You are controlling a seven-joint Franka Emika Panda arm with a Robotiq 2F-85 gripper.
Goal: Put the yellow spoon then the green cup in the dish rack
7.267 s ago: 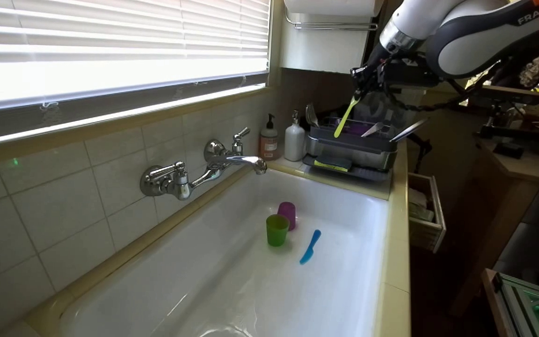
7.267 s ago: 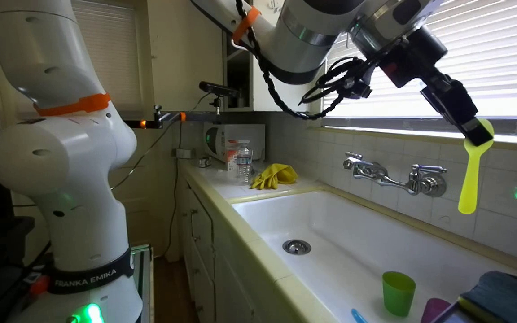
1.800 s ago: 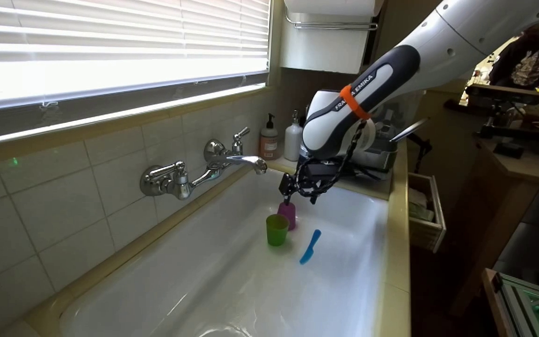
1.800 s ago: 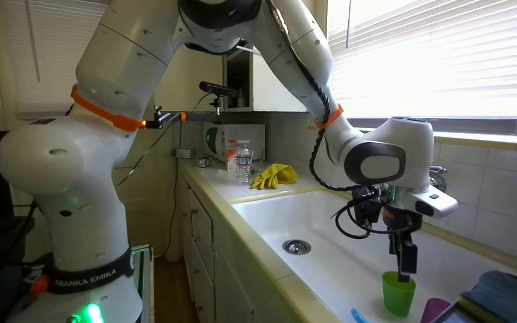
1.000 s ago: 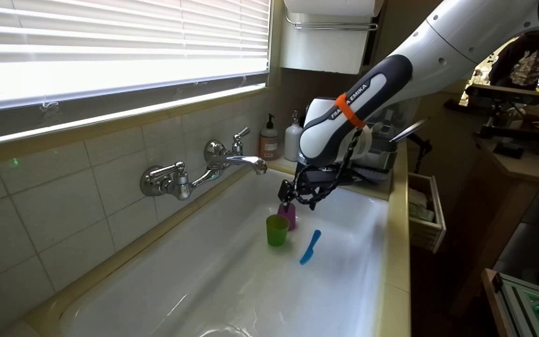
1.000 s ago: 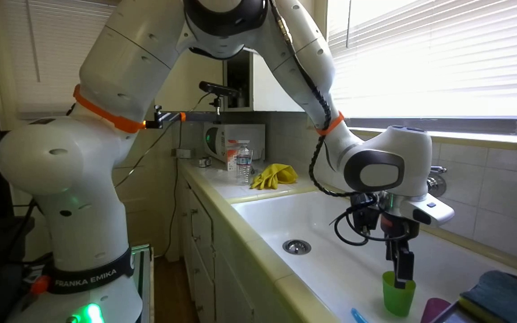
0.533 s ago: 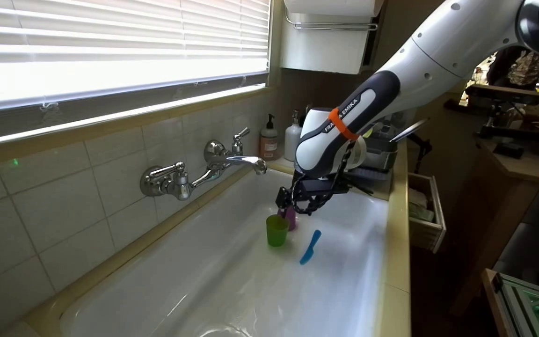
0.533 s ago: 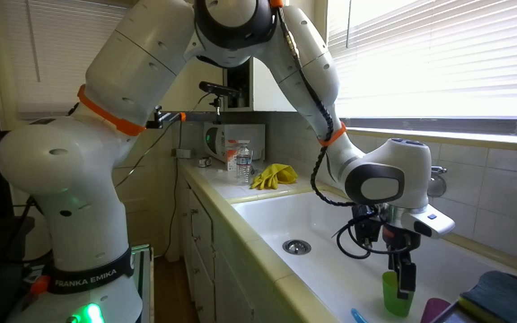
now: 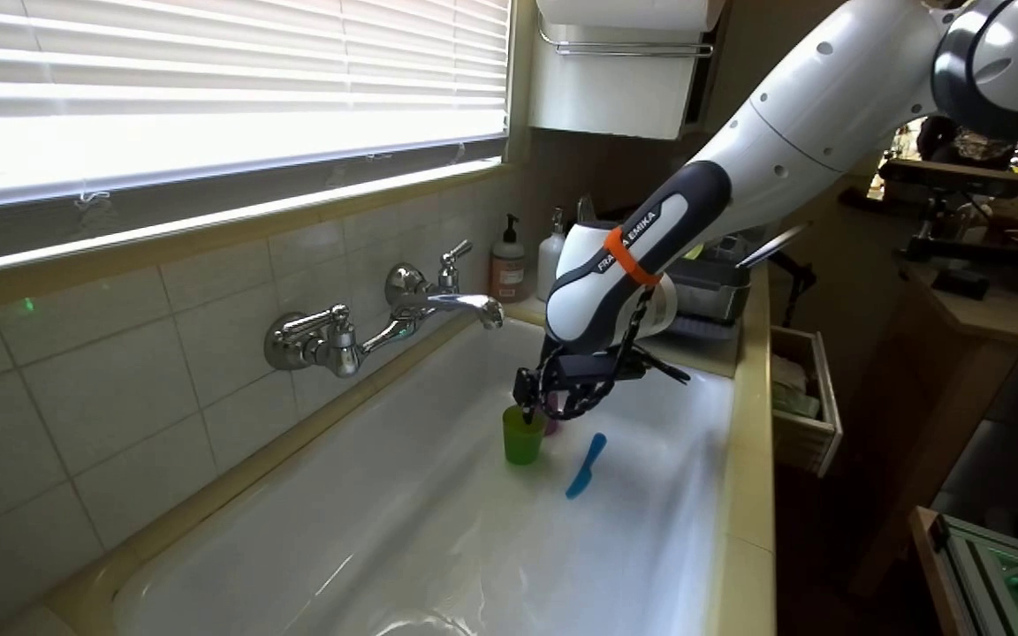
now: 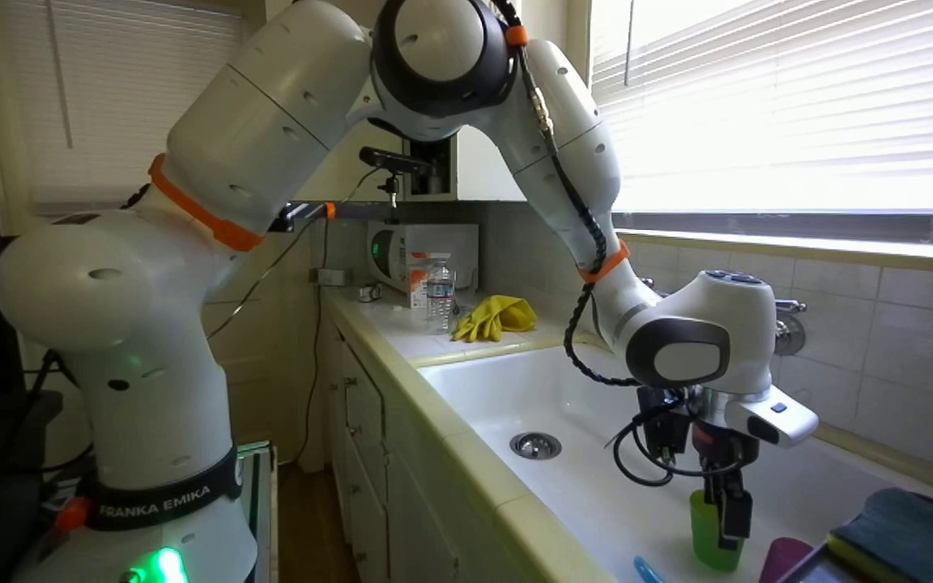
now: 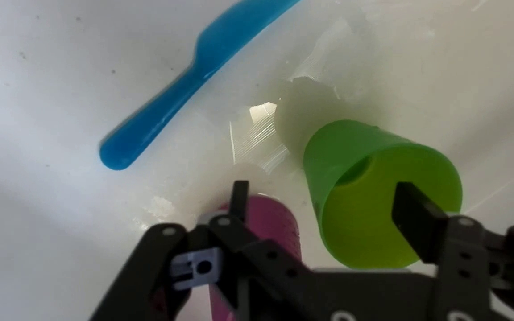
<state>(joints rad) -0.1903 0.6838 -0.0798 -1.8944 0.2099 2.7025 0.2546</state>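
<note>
Since 1 second earlier, my gripper (image 11: 321, 196) had come lower, down to the green cup (image 11: 368, 200), while that cup had kept its place. My 2 fingers (image 11: 417, 223) stood wide apart: in the wrist view 1 overlapped the cup's mouth and the other overlapped the magenta cup (image 11: 275, 218), with part of the green rim showing in the gap between them. Whether the finger at the green cup dipped inside the rim or touched its wall I could not tell. The green cup stood upright on the floor of the white sink (image 9: 368, 521), just beside the magenta cup, and the blue knife (image 11: 167, 102) lay near both. Farther out, at the sink's end, was the dish rack (image 9: 721, 300), partly behind my arm (image 9: 778, 168); the yellow spoon (image 9: 695, 252) showed there only as a small bright patch. Near the rack stood 2 pump bottles (image 9: 507, 269), and a chrome faucet (image 9: 447, 305) reached out over the sink.
</note>
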